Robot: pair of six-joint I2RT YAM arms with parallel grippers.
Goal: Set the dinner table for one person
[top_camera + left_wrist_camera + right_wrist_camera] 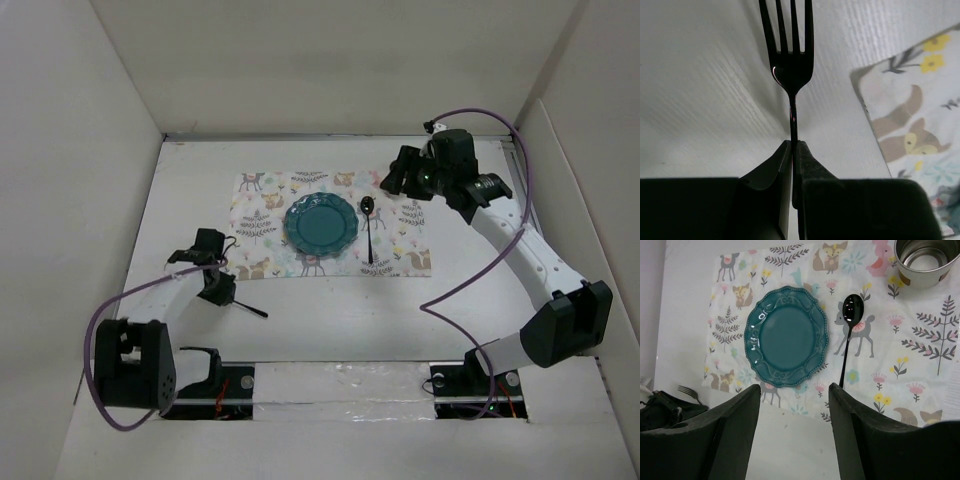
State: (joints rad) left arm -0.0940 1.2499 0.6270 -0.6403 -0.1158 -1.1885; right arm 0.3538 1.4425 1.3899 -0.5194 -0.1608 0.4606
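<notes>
The dinner table (pixel 330 325) is the wide white surface. On it lies a deer-print placemat (pixel 405 245) with a teal plate (pixel 320 223) and a black spoon (pixel 369 232) to the plate's right. My left gripper (pixel 218 282) is low over the table, just in front of the placemat's near left corner, shut on a black fork (pixel 790 65); the handle (pixel 252 309) sticks out to the right. My right gripper (pixel 397 180) hangs open and empty above the placemat's far right part. The right wrist view shows the plate (pixel 786 336), the spoon (pixel 847 335) and the fork's tines (pixel 687 389).
A steel cup (pixel 925 260) stands on the placemat's far right corner, hidden under the right arm in the top view. White walls (pixel 80 200) close in the table on the left, the back and the right. The placemat's corner (pixel 910 135) lies just behind the fork.
</notes>
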